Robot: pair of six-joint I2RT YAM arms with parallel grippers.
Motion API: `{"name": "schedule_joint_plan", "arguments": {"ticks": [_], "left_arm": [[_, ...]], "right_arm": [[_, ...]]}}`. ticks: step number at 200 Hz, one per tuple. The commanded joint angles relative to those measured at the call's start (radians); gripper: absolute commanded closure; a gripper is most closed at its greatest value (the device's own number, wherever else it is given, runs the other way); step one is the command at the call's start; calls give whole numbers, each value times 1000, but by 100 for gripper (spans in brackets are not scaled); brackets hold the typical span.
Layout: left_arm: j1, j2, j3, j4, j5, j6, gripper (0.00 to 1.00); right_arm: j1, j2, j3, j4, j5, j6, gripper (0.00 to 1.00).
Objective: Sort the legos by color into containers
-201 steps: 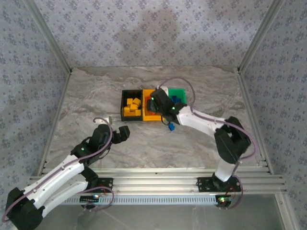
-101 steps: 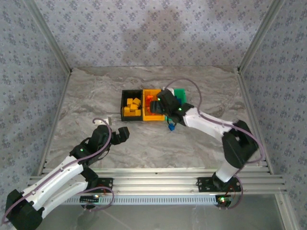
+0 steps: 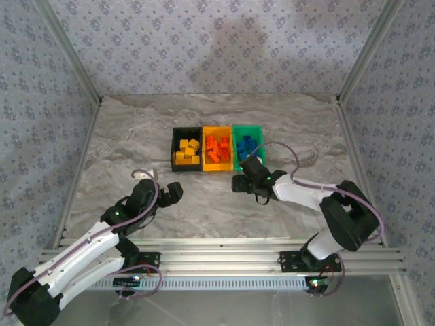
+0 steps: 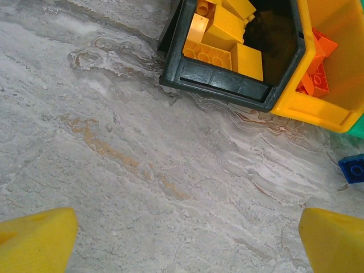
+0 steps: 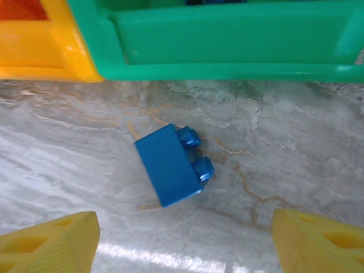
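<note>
Right wrist camera looks down past the right gripper [image 5: 182, 244], whose yellow fingers are spread wide and hold nothing. One blue lego [image 5: 170, 165] lies on its side on the marble just ahead, between the fingers and short of the green bin [image 5: 227, 40]. The left gripper [image 4: 182, 244] hangs open and empty, with the black bin [image 4: 216, 85] of yellow legos [image 4: 224, 28] ahead of it.
</note>
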State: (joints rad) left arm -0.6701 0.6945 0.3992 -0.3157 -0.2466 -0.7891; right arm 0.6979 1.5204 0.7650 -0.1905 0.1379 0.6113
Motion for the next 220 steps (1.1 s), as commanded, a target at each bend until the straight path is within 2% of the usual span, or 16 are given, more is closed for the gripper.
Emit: {"name": "schedule_joint_plan", "arguments": {"ticks": [1,20,54,78,125,153,176,197,220], "left_arm": [[-8,-4,-10,0,0,-18,0],[-8,-4,-13,-2,-2,-15,0],[-8,-4,-13,-1,-9,-13,0],[-8,-4,-16,1,-14,-9,0],[-6,-3,-19,3,-11,-6,0],[-8,-6,-14,2,-6,-4,0],[-6,-7,-11,4,-3,-4,0],[-7,-8,-13,7,-3,-9,1],[-7,-9,-13,8,-5,-22,0]], "right_arm": [[-24,65,52,23,-7,-72,24],[-33,107,78,34,10,-104,31],[-18,166,132,20,14,-137,53],[-13,184,149,16,19,-143,63],[21,93,129,-13,31,-138,82],[58,-74,102,-58,56,-120,84],[42,-170,137,-114,87,-129,84],[-27,-148,211,-119,60,-140,83],[-91,-35,298,-85,36,-142,82]]}}
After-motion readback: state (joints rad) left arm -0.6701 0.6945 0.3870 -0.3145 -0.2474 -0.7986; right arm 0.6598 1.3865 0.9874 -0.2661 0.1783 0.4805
